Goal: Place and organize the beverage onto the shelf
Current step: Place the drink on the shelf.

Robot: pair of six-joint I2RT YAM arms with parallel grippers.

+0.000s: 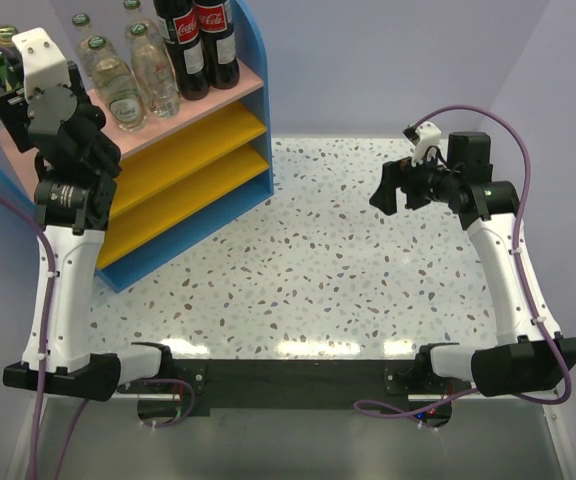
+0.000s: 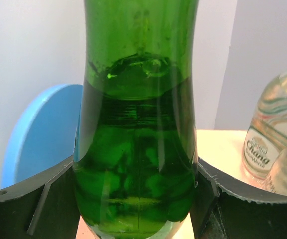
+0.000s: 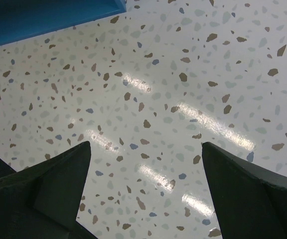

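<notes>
left gripper – clamped on green glass bottle, smooth, curved, part-filled, above pink top board of shelf, beside clear bottles; right gripper – spread wide above speckled table.

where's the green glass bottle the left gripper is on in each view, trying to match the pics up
Top external: green glass bottle at the far top left, above the shelf's pink top board, mostly hidden by the left gripper.
Left wrist: it fills the centre, between the fingers.
Right wrist: not in it.
Shared landmark: the shelf's blue panels, in all three views.
</notes>
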